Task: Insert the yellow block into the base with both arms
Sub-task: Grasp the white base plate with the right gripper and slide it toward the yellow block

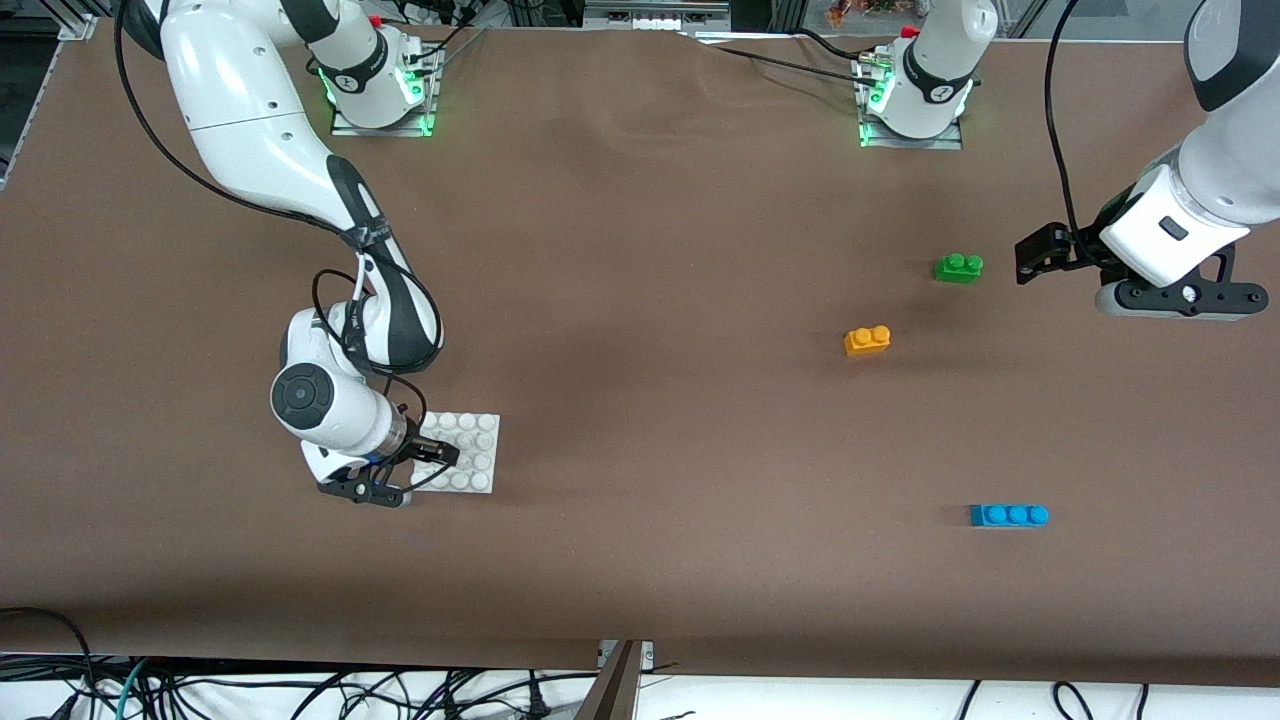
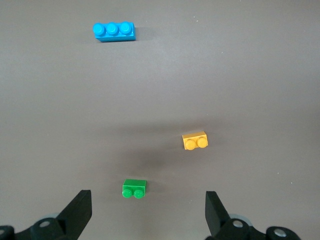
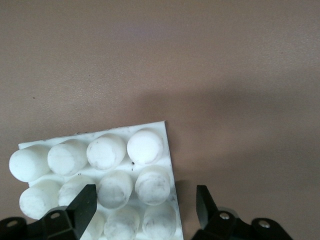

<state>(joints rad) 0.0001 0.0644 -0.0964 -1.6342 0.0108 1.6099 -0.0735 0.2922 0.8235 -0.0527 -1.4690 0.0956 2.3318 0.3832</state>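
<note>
The yellow block point(image 1: 867, 341) lies on the brown table toward the left arm's end, studs up; the left wrist view shows the block point(image 2: 195, 141) too. My left gripper point(image 1: 1035, 255) hovers open beside the green brick, holding nothing, its fingers point(image 2: 80, 210) spread wide. The white studded base point(image 1: 487, 428) lies flat toward the right arm's end. My right gripper point(image 1: 418, 472) is down at the base's corner. In the right wrist view the right gripper point(image 3: 145, 205) is open astride the base point(image 3: 150, 145) edge, one finger point(image 3: 85, 205) over the studs, the other just off the plate.
A green two-stud brick point(image 1: 958, 267) lies farther from the front camera than the yellow block, between it and my left gripper. A blue three-stud brick point(image 1: 1008, 515) lies nearer the camera. Both bricks, green point(image 2: 134, 188) and blue point(image 2: 114, 31), appear in the left wrist view.
</note>
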